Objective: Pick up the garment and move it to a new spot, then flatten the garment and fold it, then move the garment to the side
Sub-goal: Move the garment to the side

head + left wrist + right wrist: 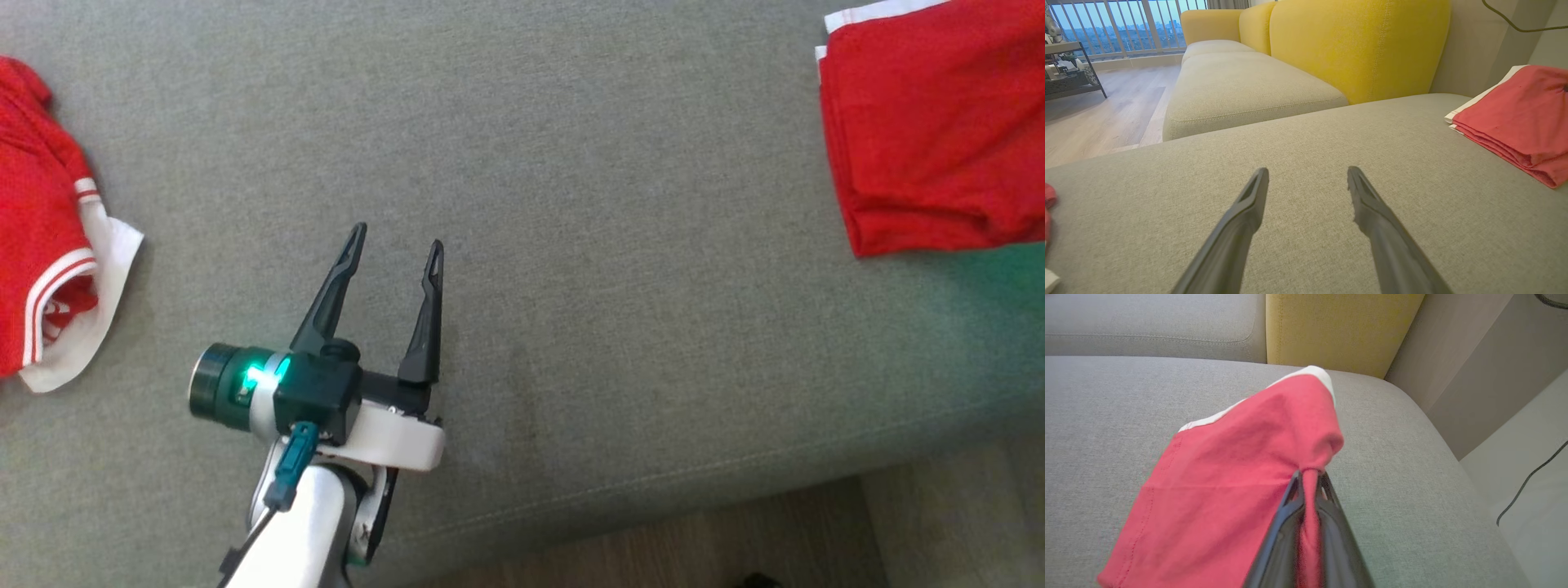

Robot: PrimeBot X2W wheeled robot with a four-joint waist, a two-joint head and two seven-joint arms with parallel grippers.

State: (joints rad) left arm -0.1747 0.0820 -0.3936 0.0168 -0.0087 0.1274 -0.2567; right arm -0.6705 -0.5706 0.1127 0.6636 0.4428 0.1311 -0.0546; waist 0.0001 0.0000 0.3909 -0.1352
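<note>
Two red garments lie on the grey sofa cushion (612, 204). The folded garment (931, 131), white-edged, is at the upper right of the head view, and a crumpled garment (41, 229) with white trim is at its left edge. Two grippers show. The left gripper (397, 237), lower left of centre, has its fingers spread and empty, well apart from both garments. At the bottom centre of the right wrist view, the right gripper (1310, 475) is clamped on a pinched corner of the folded garment, which spreads up and left from the fingers. White marks on the crumpled garment are stripes and trim.
</note>
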